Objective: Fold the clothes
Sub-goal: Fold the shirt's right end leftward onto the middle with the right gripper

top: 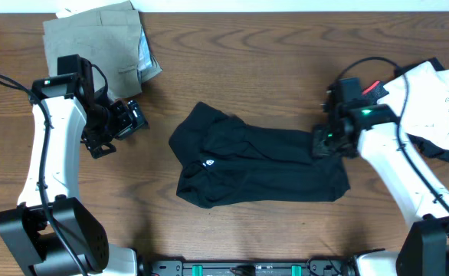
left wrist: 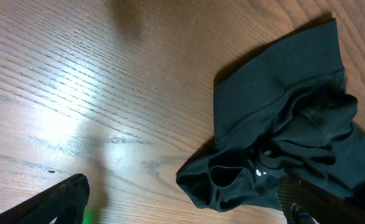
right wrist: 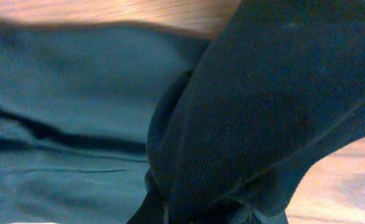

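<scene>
Black T-shirt point(top: 255, 165) lies crumpled; right fingers point(top: 320, 142) pinch its edge, left fingers point(left wrist: 58, 202) spread wide

Blk tee point(top: 259, 165) crumpled mid-table before me; khaki piece point(top: 94, 42) folded, far L; white printed top point(top: 435, 103) bunched, my R.
</scene>
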Robot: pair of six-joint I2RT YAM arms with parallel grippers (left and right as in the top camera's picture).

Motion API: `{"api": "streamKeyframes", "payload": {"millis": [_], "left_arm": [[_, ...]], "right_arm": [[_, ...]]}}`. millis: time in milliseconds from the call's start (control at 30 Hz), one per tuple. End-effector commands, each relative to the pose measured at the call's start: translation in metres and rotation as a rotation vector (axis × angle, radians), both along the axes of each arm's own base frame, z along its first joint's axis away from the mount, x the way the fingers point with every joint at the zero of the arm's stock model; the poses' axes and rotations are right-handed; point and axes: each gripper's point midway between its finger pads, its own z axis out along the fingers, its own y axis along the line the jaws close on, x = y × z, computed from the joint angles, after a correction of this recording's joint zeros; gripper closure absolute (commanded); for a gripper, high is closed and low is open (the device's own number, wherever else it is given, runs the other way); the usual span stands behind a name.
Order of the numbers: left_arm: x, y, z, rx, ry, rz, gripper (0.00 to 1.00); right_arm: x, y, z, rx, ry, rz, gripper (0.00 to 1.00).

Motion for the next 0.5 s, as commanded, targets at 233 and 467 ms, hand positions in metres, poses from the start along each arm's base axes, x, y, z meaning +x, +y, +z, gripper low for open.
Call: {"api": "streamKeyframes", "payload": {"millis": [233,467], "left_arm": [[-0.001,0.001,0.000,0.004,0.005,0.007,0.02],[-0.001,0.001,0.000,0.004,0.005,0.007,0.02]], "right_arm": [[-0.004,0.058,0.007,0.041,-0.040,0.050,0.98],[-0.013,0.080,-0.006,0.070,0.007,0.087,0.89]]}}
